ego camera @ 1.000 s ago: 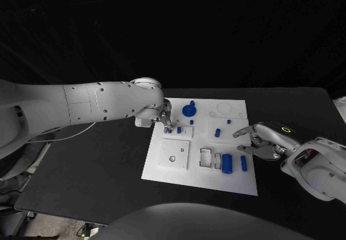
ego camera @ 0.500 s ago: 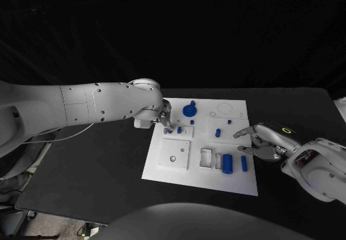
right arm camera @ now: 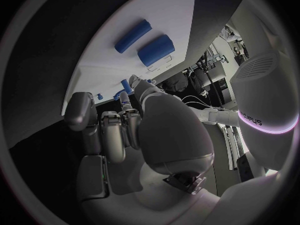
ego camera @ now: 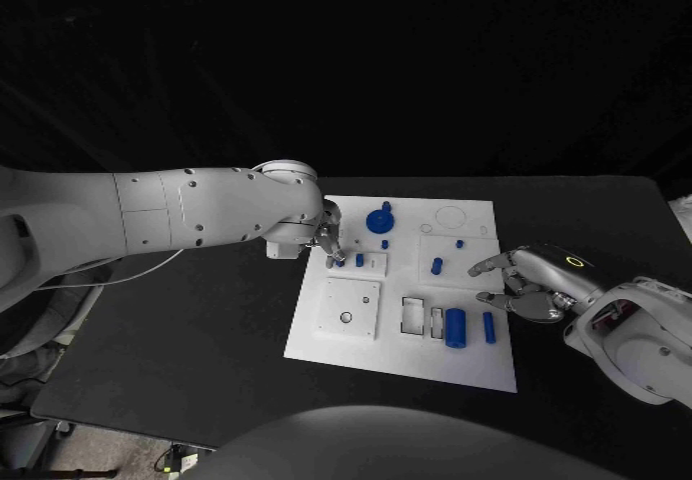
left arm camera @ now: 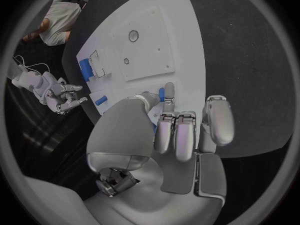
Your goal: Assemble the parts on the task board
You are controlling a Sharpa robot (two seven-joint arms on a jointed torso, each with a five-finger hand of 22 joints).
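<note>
- The task board (ego camera: 411,345), a white plate, lies in the middle of the black table (ego camera: 188,340); every place below is given from it.
- The left hand (ego camera: 327,240) hangs over the board's left edge, near its far corner, fingertips down at a small blue peg (ego camera: 340,262) on a raised white block (ego camera: 369,262). In the left wrist view a blue piece (left arm camera: 162,93) sits between the thumb and a finger (so the hand looks to be pinching it, its other fingers curled alongside).
- A second small blue peg (ego camera: 359,259) stands on that same block.
- The right hand (ego camera: 526,285) rests at the board's right edge, about midway along it, fingers apart and reaching over the plate, holding nothing.
- A large blue cylinder (ego camera: 454,327) and a slimmer blue pin (ego camera: 489,328) lie side by side near the board's right edge, toward its near end, just beside the right hand's fingertips.
- A blue round knobbed part (ego camera: 379,220) sits near the board's far edge.
- A short blue peg (ego camera: 436,266) lies around the board's centre.
</note>
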